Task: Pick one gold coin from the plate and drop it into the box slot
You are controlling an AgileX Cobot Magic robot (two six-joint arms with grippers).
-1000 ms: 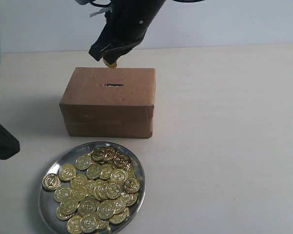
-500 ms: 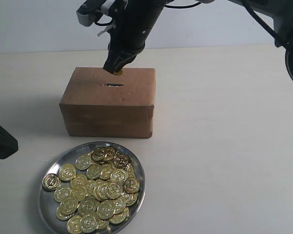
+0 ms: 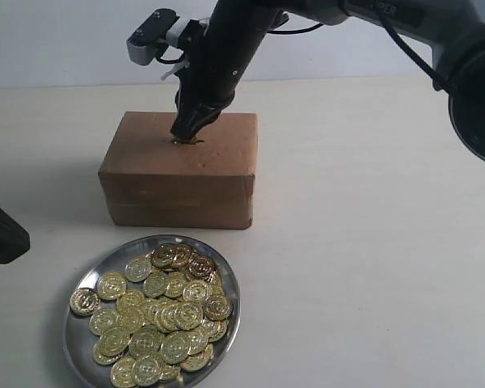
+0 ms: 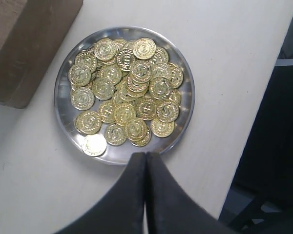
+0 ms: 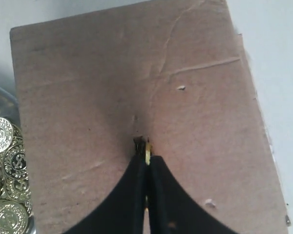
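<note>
The gold coin (image 5: 148,155) is pinched by the right gripper (image 5: 146,160) at the box slot (image 5: 138,141), and if released slightly askew, it could be caught on its rough edge.

A pale cream table (image 3: 372,242) fills most of the exterior view. A brown cardboard box (image 3: 178,178) stands on it, upper left of centre, and a round silver plate (image 3: 229,283) rests at lower left, near the box but apart from it
</note>
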